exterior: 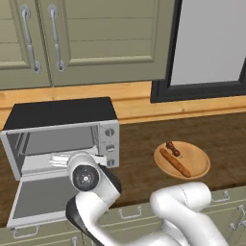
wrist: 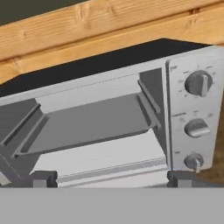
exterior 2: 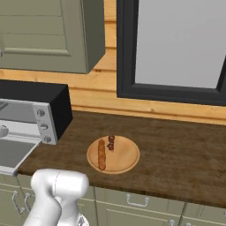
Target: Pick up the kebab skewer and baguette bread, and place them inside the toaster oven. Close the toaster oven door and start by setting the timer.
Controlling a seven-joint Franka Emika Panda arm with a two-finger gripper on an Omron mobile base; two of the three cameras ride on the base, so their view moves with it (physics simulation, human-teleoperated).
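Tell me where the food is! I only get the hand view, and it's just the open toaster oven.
Observer: Both sit on a wooden plate on the counter, right of the toaster oven.
Operator: Is the kebab skewer on top of the bread?
Observer: No, the kebab skewer lies beside the baguette bread, near its far end.
Operator: Is the door down?
Observer: Yes, the toaster oven door lies dropped open, about flat.
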